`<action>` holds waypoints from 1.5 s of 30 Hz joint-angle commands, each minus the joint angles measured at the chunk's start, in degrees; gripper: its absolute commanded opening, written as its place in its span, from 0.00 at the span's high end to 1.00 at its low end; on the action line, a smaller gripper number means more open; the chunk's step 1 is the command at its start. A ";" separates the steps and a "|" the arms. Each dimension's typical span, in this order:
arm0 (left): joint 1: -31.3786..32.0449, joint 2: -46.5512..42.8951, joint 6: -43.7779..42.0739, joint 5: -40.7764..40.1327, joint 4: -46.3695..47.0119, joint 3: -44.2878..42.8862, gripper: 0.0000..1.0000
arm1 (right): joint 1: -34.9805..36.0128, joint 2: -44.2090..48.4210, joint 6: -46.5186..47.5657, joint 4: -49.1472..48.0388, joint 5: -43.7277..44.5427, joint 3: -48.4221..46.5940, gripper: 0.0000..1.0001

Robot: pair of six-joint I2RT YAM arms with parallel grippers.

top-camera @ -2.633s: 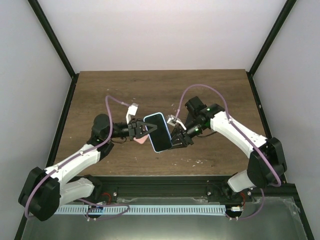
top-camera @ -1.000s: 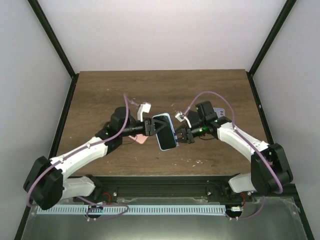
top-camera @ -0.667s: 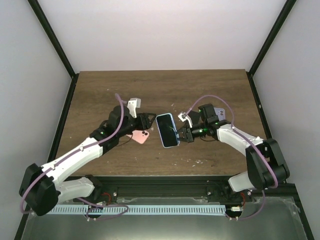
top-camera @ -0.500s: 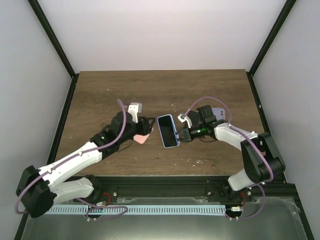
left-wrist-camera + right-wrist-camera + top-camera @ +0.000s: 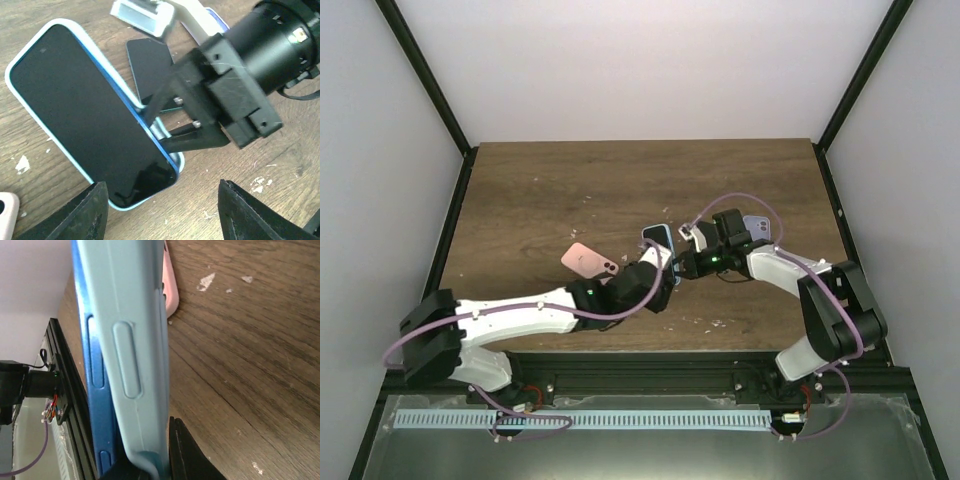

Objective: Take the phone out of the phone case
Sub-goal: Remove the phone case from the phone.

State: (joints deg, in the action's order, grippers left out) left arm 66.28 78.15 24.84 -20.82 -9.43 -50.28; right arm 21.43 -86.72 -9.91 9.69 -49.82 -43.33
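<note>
Clamping the cased phone (image 5: 90,125) — right hand (image 5: 678,268), left hand (image 5: 162,210) spread wide, scuffed wooden table (image 5: 570,190), white walls (image 5: 640,70).

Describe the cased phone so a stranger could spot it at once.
On the wooden table, look at the middle. The right gripper pinches one edge of the phone, which has a dark screen. Only it wears a light blue case; to its left lies a pink phone.

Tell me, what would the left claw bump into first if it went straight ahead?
Probably the blue-cased phone that the right claw is pinching, though depth is hard to judge from here.
</note>
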 commanded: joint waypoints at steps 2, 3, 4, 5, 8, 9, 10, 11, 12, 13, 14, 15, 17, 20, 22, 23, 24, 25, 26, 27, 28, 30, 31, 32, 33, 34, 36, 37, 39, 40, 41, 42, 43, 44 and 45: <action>3.01 7.01 -2.36 -6.58 -6.25 -6.35 0.38 | -0.38 -2.33 -3.07 -2.84 1.43 -1.23 0.99; 3.40 7.70 -2.50 -7.59 -6.51 -6.71 0.37 | -0.42 -2.80 -3.50 -2.75 1.95 -1.28 0.99; 3.53 8.24 -2.26 -8.20 -6.71 -6.91 0.37 | -0.42 -3.23 -3.90 -2.64 2.58 -1.39 0.99; 3.56 8.59 -1.87 -8.78 -6.88 -6.82 0.35 | -0.37 -3.66 -4.37 -2.49 3.40 -1.64 0.99; 3.51 9.88 -1.71 -10.40 -5.74 -6.34 0.32 | -0.38 -4.64 -5.74 -1.45 5.48 -2.32 0.99; 3.55 10.55 -2.17 -10.65 -5.42 -6.51 0.31 | -0.42 -4.90 -6.33 -1.29 6.09 -2.51 0.99; 3.51 11.34 -2.74 -10.94 -5.28 -6.89 0.31 | -0.42 -5.13 -6.83 -1.06 6.62 -2.62 0.99; 3.52 12.38 -3.12 -11.34 -5.55 -7.64 0.31 | -0.40 -5.29 -7.32 -0.75 7.06 -2.89 0.99; 3.51 13.44 -3.51 -11.77 -5.94 -8.44 0.30 | -0.41 -5.57 -7.84 -0.43 7.32 -3.11 0.99; 3.50 14.50 -3.83 -12.26 -6.34 -9.22 0.30 | -0.39 -5.75 -8.20 -0.08 7.44 -3.31 0.99; 3.49 15.48 -4.03 -12.57 -6.77 -10.10 0.30 | -0.40 -6.01 -8.60 0.11 7.46 -3.50 0.99; 3.58 16.32 -4.20 -12.80 -6.90 -10.66 0.31 | -0.40 -6.27 -8.89 0.57 7.45 -3.71 0.99; 3.51 17.77 -4.52 -12.95 -6.48 -11.28 0.31 | -0.42 -6.72 -9.72 1.35 7.42 -4.10 0.99; 3.53 19.37 -4.69 -13.55 -6.09 -11.82 0.34 | -0.39 -7.04 -10.50 2.22 7.07 -4.60 0.99; 3.55 20.36 -4.86 -13.88 -6.06 -12.10 0.34 | -0.42 -7.06 -10.67 2.54 6.95 -4.86 0.99; 3.57 20.82 -5.03 -13.90 -5.96 -12.26 0.35 | -0.42 -7.00 -10.69 2.64 7.00 -4.91 0.99; 3.59 21.44 -5.18 -13.91 -5.81 -12.39 0.35 | -0.38 -6.98 -10.80 2.74 7.02 -5.00 0.99; 3.58 21.88 -5.28 -14.04 -5.90 -12.60 0.35 | -0.41 -7.04 -10.85 2.79 6.98 -5.08 0.99; 3.54 22.42 -5.37 -14.26 -6.09 -12.96 0.35 | -0.42 -7.08 -10.88 2.90 6.89 -5.09 0.99; 3.56 22.94 -5.40 -14.45 -6.45 -13.29 0.36 | -0.42 -7.19 -10.90 2.95 6.81 -5.17 0.99; 3.59 23.35 -5.49 -14.77 -6.82 -13.53 0.36 | -0.42 -7.28 -10.97 3.12 6.70 -5.25 0.99; 3.51 24.19 -5.15 -16.18 -7.47 -13.73 0.37 | -0.40 -7.42 -11.07 3.34 6.33 -5.38 0.99; 3.50 24.57 -5.00 -16.85 -7.67 -13.75 0.37 | -0.42 -7.56 -11.01 3.46 6.18 -5.51 0.99; 3.56 24.90 -5.10 -17.27 -7.70 -13.85 0.38 | -0.40 -7.66 -11.06 3.55 5.96 -5.63 0.99; 3.57 25.35 -5.23 -17.66 -7.70 -13.84 0.38 | -0.50 -7.79 -11.03 3.76 5.78 -5.81 0.99; 3.57 25.84 -5.50 -18.15 -7.82 -13.95 0.38 | -0.47 -7.89 -10.95 3.90 5.59 -5.83 0.99; 3.51 26.85 -6.08 -18.98 -8.25 -14.33 0.38 | -0.51 -7.94 -10.96 4.04 5.25 -5.99 0.99; 3.53 27.29 -6.44 -19.21 -8.34 -14.52 0.38 | -0.56 -7.94 -11.01 4.16 4.99 -6.05 0.99; 3.58 27.85 -7.01 -19.39 -8.03 -14.64 0.38 | -0.60 -7.99 -11.13 4.19 4.42 -6.15 0.99; 3.54 28.03 -7.21 -19.48 -7.84 -14.59 0.37 | -0.64 -8.02 -11.24 4.19 4.01 -6.11 0.99; 3.46 28.24 -7.49 -19.64 -7.66 -14.66 0.36 | -0.70 -8.15 -11.30 4.19 3.44 -6.15 0.99; 3.47 28.47 -7.66 -19.75 -7.48 -14.78 0.36 | -0.77 -8.26 -11.35 4.26 2.74 -6.15 0.99; 3.46 28.73 -7.87 -20.12 -7.38 -14.86 0.36 | -0.84 -8.43 -11.47 4.25 1.91 -6.17 0.99; 3.52 29.00 -8.10 -20.89 -7.28 -14.97 0.36 | -0.93 -8.61 -11.51 4.34 0.89 -6.23 0.99; 3.50 29.33 -8.38 -21.73 -7.34 -15.21 0.36 | -1.02 -8.78 -11.55 4.44 -0.14 -6.29 0.99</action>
State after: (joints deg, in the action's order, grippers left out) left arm 69.84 105.71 18.22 -39.16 -16.34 -64.25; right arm 20.93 -95.39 -20.71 14.79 -42.74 -46.89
